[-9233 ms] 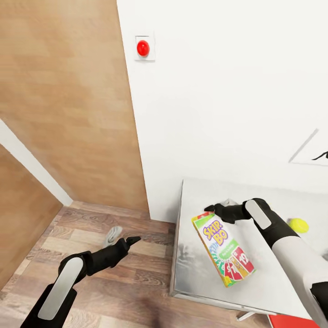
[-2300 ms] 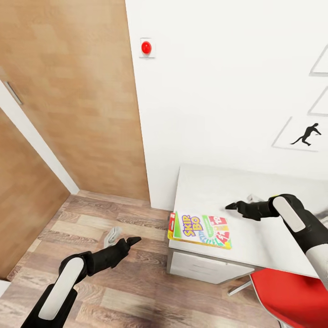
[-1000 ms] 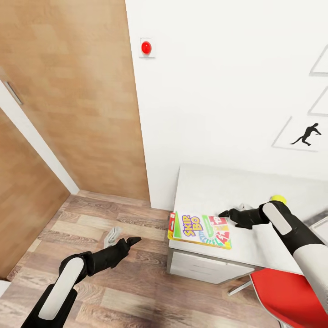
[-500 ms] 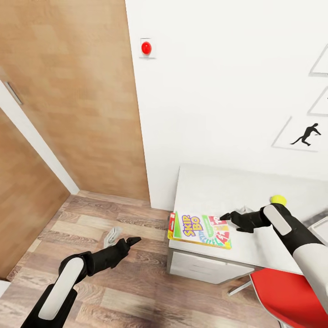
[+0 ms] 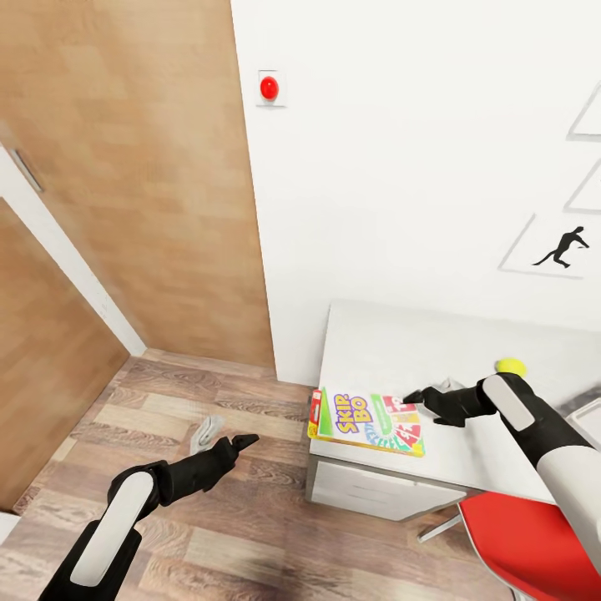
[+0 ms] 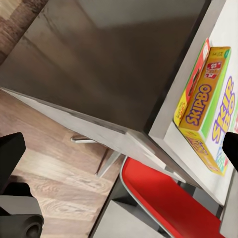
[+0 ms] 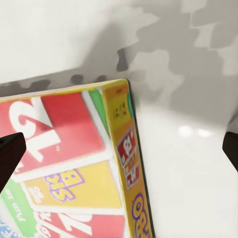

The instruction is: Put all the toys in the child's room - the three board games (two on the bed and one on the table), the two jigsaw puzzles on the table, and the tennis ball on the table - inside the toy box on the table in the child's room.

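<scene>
— On the table's (image 5: 376, 346) near corner, head view: the Skip-Bo box (image 5: 367, 421) lies flat, slightly overhanging the edge. Right gripper (image 5: 415, 397) sits at its far edge, tennis ball (image 5: 510, 366) behind the forearm.

— Left gripper (image 5: 242, 440)?

— High over the plank floor (image 5: 242, 517), holding nothing.

— Left wrist view?

— Fingertips spread wide; box (image 6: 210, 104), table side, red chair (image 6: 163, 198).

— Right wrist view?

— Fingers splayed wide above the box's (image 7: 74, 163) end.

Skip-Bo box (image 5: 367, 421) lies flat at table (image 5: 392, 351) corner, right fingers (image 5: 415, 396) just above.
</scene>
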Controlling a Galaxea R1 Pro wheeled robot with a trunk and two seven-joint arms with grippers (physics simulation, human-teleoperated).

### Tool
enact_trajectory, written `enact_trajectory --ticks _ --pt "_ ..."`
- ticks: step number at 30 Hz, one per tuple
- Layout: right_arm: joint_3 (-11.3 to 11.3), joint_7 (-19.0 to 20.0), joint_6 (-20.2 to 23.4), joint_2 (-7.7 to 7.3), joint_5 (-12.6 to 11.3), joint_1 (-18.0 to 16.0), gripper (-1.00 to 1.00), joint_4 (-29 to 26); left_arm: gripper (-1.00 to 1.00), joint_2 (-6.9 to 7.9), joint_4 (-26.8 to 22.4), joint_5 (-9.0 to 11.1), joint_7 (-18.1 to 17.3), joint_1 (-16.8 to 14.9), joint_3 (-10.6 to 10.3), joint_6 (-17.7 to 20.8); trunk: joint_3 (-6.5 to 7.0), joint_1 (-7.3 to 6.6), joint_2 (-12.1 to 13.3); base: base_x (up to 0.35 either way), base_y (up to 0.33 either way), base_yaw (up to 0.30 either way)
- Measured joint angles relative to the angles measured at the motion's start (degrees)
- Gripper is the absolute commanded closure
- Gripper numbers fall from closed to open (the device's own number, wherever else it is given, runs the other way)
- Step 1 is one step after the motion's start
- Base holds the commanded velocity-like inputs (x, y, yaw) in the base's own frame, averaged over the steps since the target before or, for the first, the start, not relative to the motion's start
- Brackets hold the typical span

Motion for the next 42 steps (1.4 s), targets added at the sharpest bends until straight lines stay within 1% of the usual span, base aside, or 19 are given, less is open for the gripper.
enact_trajectory --ticks 4,7,8,9,10,11,12,13,14,15,18,19,24,25,26,27,28,32,42 --pt "-0.05 -0.12 -0.02 -0.03 2.37 -0.04 -1.0 0.41 -1.0 0.0 -0.01 0.02 0.0 0.01 0.01 0.0 0.03 -0.23 0.0 0.0 0.0 0.162" --pt "-0.05 -0.12 0.01 -0.17 2.55 -0.05 -1.0 1.14 -1.0 -0.01 -0.01 0.01 0.0 0.01 0.01 0.0 0.07 -0.42 0.0 0.0 0.0 0.205" --pt "-0.1 -0.12 -0.02 -0.19 2.19 -0.06 -1.0 1.46 -1.0 -0.02 -0.01 0.02 0.0 0.01 0.01 0.0 0.08 -0.49 0.0 0.0 0.0 0.227" --pt "-0.06 -0.13 0.04 -0.22 2.83 -0.05 -1.0 1.53 -1.0 -0.02 -0.01 0.02 0.0 0.01 0.01 0.0 0.09 -0.53 0.0 0.0 0.0 0.229" --pt "-0.09 -0.11 -0.03 -0.39 2.62 -0.06 -1.0 1.91 -1.0 -0.03 0.0 0.01 0.0 0.01 0.01 0.0 0.1 -0.6 0.0 0.0 0.0 0.229" --pt "-0.07 -0.13 -0.02 -0.12 2.4 -0.04 -1.0 1.98 -1.0 -0.02 -0.01 0.02 0.0 0.01 0.01 0.0 0.11 -0.65 0.01 0.0 0.0 0.224" --pt "-0.1 -0.11 -0.04 0.0 0.88 0.03 -1.0 1.96 -1.0 -0.01 -0.01 0.03 0.0 0.0 0.0 0.0 0.1 -0.74 0.02 0.0 0.0 0.215" --pt "0.03 0.0 0.06 -0.02 0.75 -0.03 -1.0 2.02 -1.0 -0.01 -0.01 0.01 0.0 0.01 0.01 0.0 0.12 -0.59 0.01 0.0 0.0 0.206" --pt "-0.06 -0.08 -0.05 -0.01 1.46 -0.01 -1.0 1.99 -1.0 -0.02 -0.01 0.03 0.0 0.01 0.01 0.0 0.12 -0.67 0.01 0.0 0.0 0.198" --pt "-0.01 -0.05 -0.01 -0.01 1.13 -0.01 -1.0 2.01 -1.0 0.0 -0.01 0.02 0.0 0.01 0.01 0.0 0.13 -0.63 0.01 0.0 0.0 0.198" --pt "0.03 -0.04 -0.02 -0.03 1.74 -0.03 -1.0 2.03 -1.0 0.0 -0.02 0.01 0.0 0.02 0.02 0.0 0.14 -0.63 0.0 0.0 0.0 0.188" --pt "-0.12 -0.11 -0.03 0.02 0.72 0.04 -1.0 1.96 -1.0 0.01 0.0 0.04 0.0 -0.01 -0.01 0.0 0.12 -0.65 0.02 0.0 0.0 0.184" --pt "0.01 -0.05 -0.03 -0.02 1.68 -0.03 -1.0 2.03 -1.0 0.01 -0.02 0.02 0.0 0.02 0.02 0.0 0.15 -0.63 0.01 0.0 0.0 0.186" --pt "-0.06 -0.1 0.0 0.0 1.3 0.01 -1.0 2.0 -1.0 0.01 -0.01 0.03 0.0 0.0 0.0 0.0 0.14 -0.64 0.01 0.0 0.0 0.173" --pt "-0.02 -0.05 -0.02 -0.02 1.59 -0.02 -1.0 2.02 -1.0 0.02 -0.01 0.02 0.0 0.01 0.01 0.0 0.15 -0.63 0.01 0.0 0.0 0.15" --pt "-0.15 -0.11 -0.03 0.02 0.58 0.04 -1.0 1.96 -1.0 0.02 0.0 0.04 0.0 -0.01 -0.01 0.0 0.13 -0.61 0.02 0.0 0.0 0.12" --pt "-0.07 -0.03 -0.01 -0.02 1.18 -0.02 -1.0 2.01 -1.0 0.03 -0.01 0.02 0.0 0.01 0.01 0.0 0.15 -0.59 0.01 0.0 0.0 0.12" --pt "-0.14 -0.11 -0.01 -0.03 2.15 -0.01 -1.0 2.02 -1.0 0.04 0.0 0.03 0.01 0.0 0.0 0.0 0.15 -0.65 0.01 0.0 0.0 0.074" --pt "-0.36 -0.08 -0.03 -0.03 1.74 -0.03 -1.0 2.09 -1.0 0.05 0.0 0.02 0.0 0.0 0.0 0.0 0.15 -0.61 0.0 0.0 0.0 0.024"
